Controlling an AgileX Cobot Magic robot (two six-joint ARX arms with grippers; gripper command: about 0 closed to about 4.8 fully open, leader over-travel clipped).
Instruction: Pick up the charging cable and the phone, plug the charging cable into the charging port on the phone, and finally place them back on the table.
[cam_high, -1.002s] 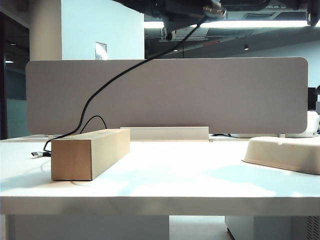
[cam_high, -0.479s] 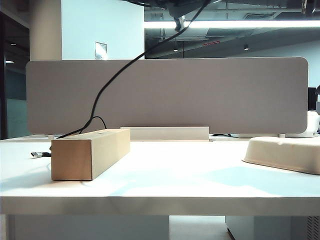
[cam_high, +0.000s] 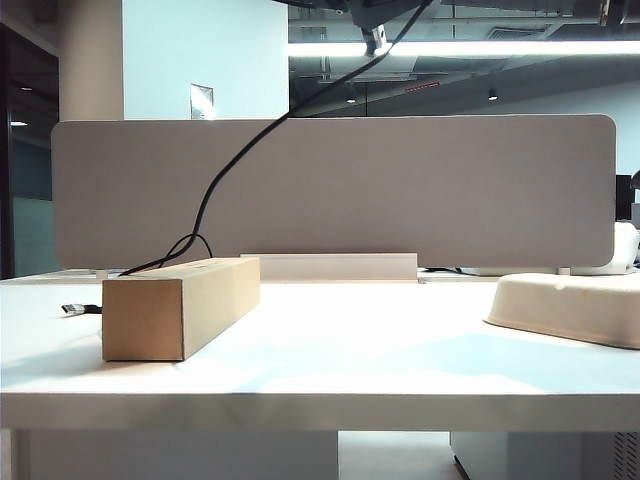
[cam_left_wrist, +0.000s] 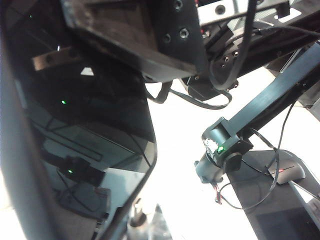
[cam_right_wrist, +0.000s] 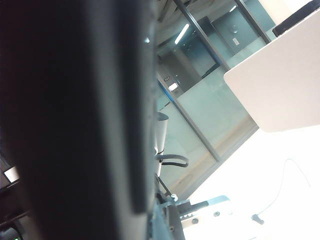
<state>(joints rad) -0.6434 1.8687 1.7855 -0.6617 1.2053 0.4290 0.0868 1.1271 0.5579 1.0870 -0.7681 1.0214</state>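
The phone, a black glossy slab, fills much of the left wrist view, and my right gripper is shut on it there. It looms as a dark blur in the right wrist view. My left gripper is shut on the charging cable's pale plug, which stands right beside the phone's edge near a rounded corner. The charging port is hidden, so I cannot tell whether the plug is in it. The black cable hangs from the exterior view's top edge to behind the box, with its USB plug lying on the table.
A brown cardboard box lies on the table's left. A pale beige tray sits at the right edge, and a grey divider panel runs along the back. Both grippers are above the exterior view's top edge.
The dark arm parts at the exterior view's top have risen almost out of frame. The cable's upper end went up and right, pulling its slack tighter behind the box.
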